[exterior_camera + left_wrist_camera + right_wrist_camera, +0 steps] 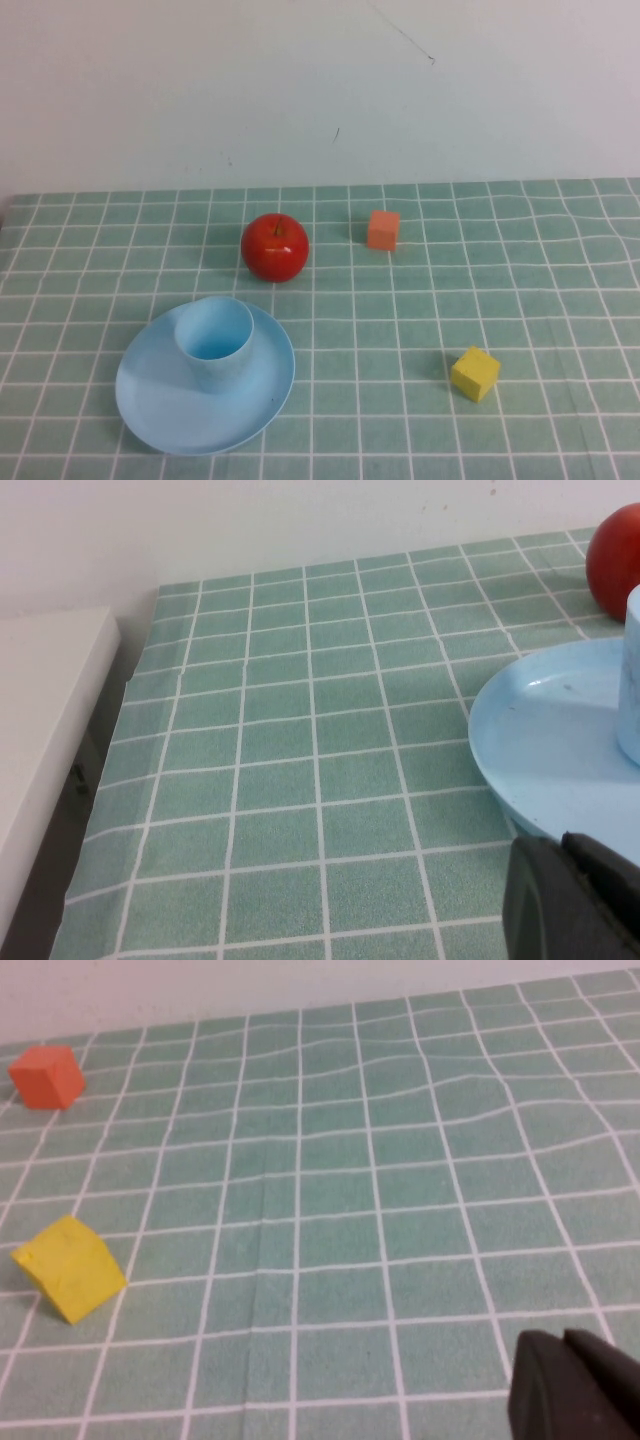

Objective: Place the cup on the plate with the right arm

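The light blue cup (214, 340) stands upright on the light blue plate (165, 412) at the front left of the table. Neither arm shows in the high view. In the left wrist view, my left gripper (565, 855) is shut and empty, just off the plate's (550, 750) near rim, with the cup's side (632, 680) at the picture's edge. In the right wrist view, my right gripper (565, 1345) is shut and empty, well above bare tablecloth, well apart from the cup and plate, which are out of that view.
A red apple (274, 246) sits just behind the plate. An orange cube (383, 229) lies behind centre and a yellow cube (475, 373) at the front right; both show in the right wrist view (47, 1075) (70, 1268). A white ledge (40, 730) borders the table's left edge.
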You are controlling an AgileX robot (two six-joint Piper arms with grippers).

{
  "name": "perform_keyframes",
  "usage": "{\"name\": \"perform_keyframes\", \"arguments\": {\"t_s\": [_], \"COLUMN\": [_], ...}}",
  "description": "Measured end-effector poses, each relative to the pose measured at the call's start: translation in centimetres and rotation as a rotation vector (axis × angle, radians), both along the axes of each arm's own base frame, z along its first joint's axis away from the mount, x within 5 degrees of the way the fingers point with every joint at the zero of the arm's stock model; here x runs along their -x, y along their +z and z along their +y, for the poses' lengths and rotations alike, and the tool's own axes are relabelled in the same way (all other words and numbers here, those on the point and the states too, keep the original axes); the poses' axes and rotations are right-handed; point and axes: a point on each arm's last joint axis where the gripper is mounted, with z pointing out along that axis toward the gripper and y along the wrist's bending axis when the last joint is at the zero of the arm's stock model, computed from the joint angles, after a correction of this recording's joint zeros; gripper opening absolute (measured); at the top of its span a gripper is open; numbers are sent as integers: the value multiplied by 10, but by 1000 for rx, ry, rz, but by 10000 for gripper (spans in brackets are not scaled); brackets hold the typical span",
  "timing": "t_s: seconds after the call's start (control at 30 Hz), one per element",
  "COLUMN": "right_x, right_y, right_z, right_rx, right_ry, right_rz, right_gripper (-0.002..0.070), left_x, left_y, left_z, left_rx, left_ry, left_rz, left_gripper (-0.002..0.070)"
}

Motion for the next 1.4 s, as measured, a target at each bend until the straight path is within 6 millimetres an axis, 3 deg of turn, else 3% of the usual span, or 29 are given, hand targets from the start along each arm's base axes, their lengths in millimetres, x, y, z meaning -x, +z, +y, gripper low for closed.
{"name": "perform_keyframes", "arguments": {"t_s": [0.17, 0.43, 0.77, 1.4], "right_x": [-1, -1, -1, -1], "right_y": [1, 1, 1, 1], "right_z": [2, 2, 2, -4], "right_rx": [-44, 163, 194, 194], "right_ry": [7, 91, 103, -30], "right_rz": [-27, -39, -38, -27], "right_gripper": [-3, -3, -3, -3], "left_x": [0, 0, 0, 0], "left_y": [0, 0, 0, 0], "left_z": [0, 0, 0, 0], "left_rx": [0, 0, 0, 0], "left_ry": [0, 0, 0, 0], "left_rz": [0, 0, 0, 0], "left_gripper": [-3, -3, -3, -3]}}
